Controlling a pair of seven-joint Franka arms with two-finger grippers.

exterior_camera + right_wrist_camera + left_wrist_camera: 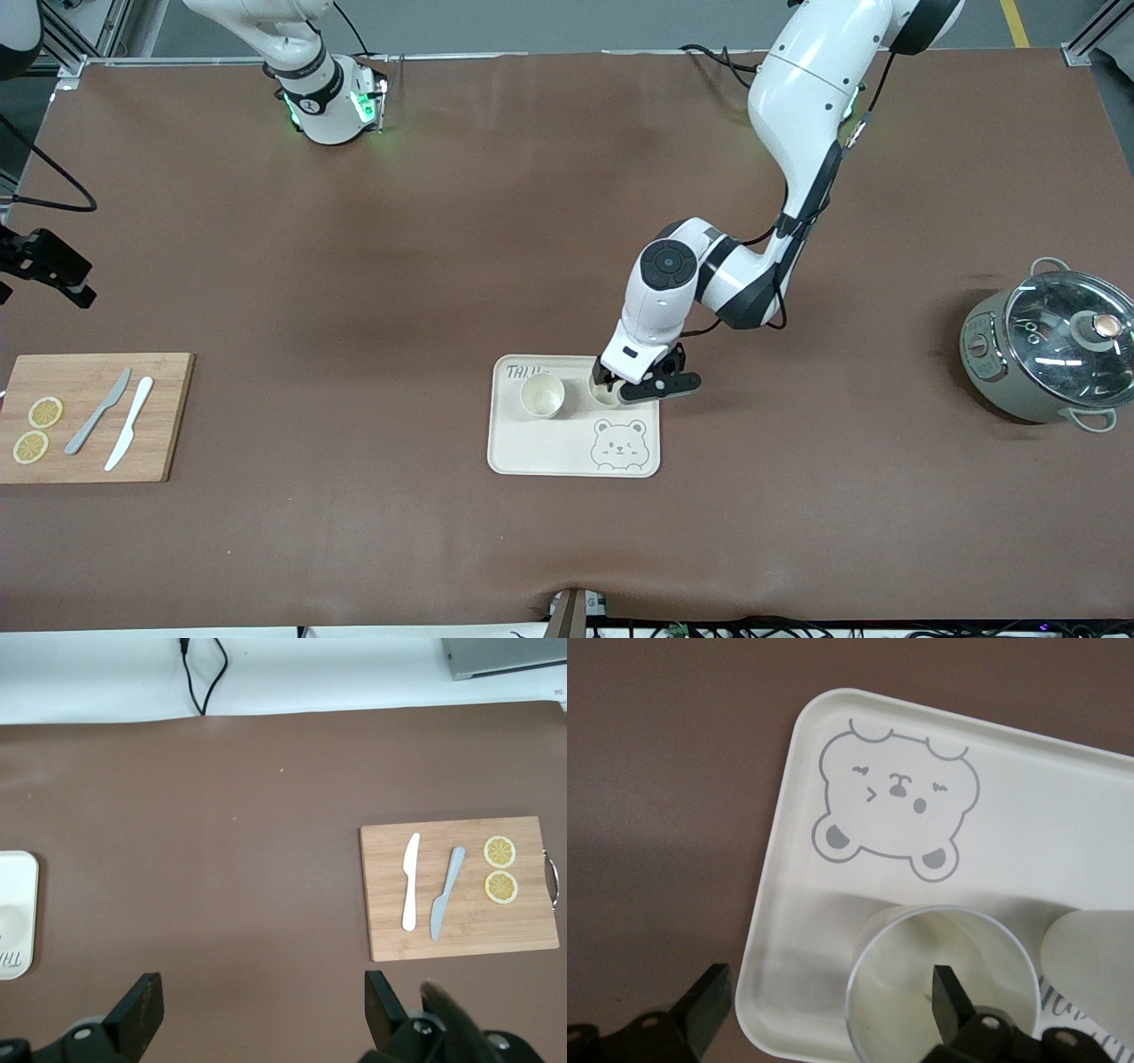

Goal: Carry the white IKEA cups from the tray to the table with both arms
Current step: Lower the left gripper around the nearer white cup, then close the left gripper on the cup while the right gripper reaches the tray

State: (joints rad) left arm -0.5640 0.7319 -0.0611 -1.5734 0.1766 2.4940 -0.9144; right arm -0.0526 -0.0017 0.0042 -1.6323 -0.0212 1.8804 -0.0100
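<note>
A: Front view. Two small cream-white handleless cups (542, 394) (603, 394) stand side by side on the cream bear-printed rectangular tray (549, 452). The left gripper (640, 383) is down at the cup toward the left arm's end.

B: Left wrist view: fingers (950, 1001) spread, one inside that cup's (921, 943) rim, one outside. No pinch.

A: Right wrist view: the right gripper (261, 1010) moves over bare brown table, fingers spread, holding nothing.

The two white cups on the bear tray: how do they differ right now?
One white cup stands free, with no gripper at it; the other cup has the open left gripper straddling its wall, one finger inside. The free cup stands nearer the right arm's end. Both are upright on the tray.
</note>
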